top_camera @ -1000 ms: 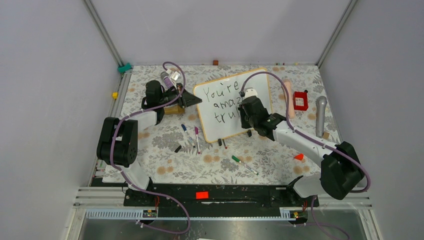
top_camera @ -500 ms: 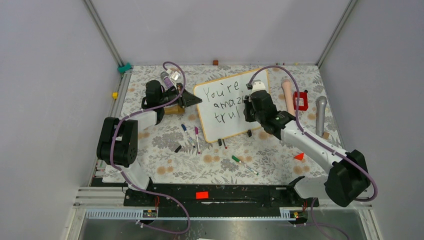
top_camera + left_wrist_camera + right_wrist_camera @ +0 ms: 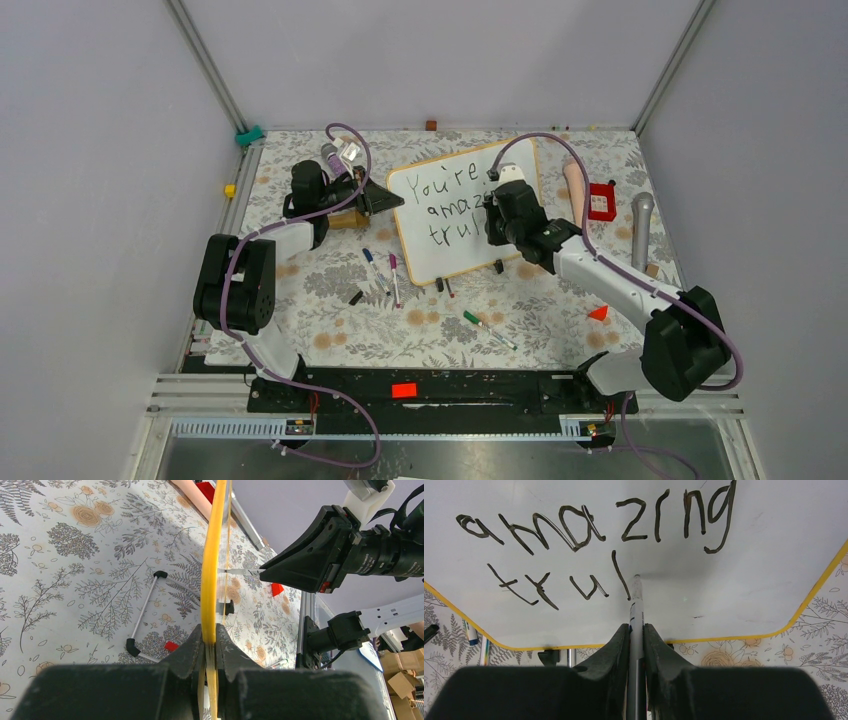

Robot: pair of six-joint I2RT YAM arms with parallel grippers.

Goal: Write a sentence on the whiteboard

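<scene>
Arms close on the whiteboard (image 3: 455,255) from both sides, as we see it standing propped at a tilt near the middle of the tabletop (image 3: 400,330). With its arm stretched forward and low, the left pincer (image 3: 210,636) is clamped on the board's yellow edge. With its arm bent in from the right, the right pincer (image 3: 636,630) grips a marker (image 3: 636,605), tip touching the board just after "trul" of the sentence (image 3: 589,530)
</scene>
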